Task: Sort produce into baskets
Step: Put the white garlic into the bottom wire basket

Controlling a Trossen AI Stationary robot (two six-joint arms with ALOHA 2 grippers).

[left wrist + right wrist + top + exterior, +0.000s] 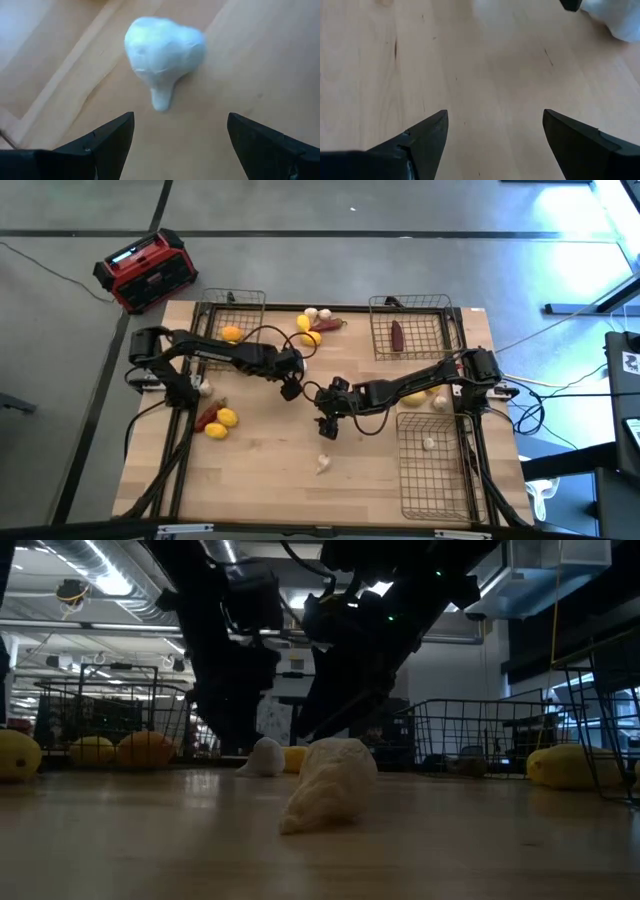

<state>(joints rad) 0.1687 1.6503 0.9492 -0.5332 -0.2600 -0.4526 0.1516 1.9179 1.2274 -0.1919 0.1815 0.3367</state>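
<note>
Sorting barely begun: four pieces binned, most of the produce loose on my wooden table [270, 470].

One orange round fruit [231, 333] and one yellow fruit lie in the far-left dark wire-mesh basket [250, 298], one dark red elongated piece [397, 335] in the far-right wire basket [440, 304], and one white garlic-like bulb [428, 443] in the near-right wire basket [440, 500]. My left gripper [180, 137] hovers over mid-table, jaws wide and empty, a white knobbly garlic bulb [164, 50] just ahead of it. My right gripper [495, 135] hangs nearby, also spread wide over bare wood. Still loose: another white bulb [323, 464] near the front, two yellow fruits with a red piece [218, 421] at left, a cluster [315, 323] between the far baskets, and more by my right arm.
</note>
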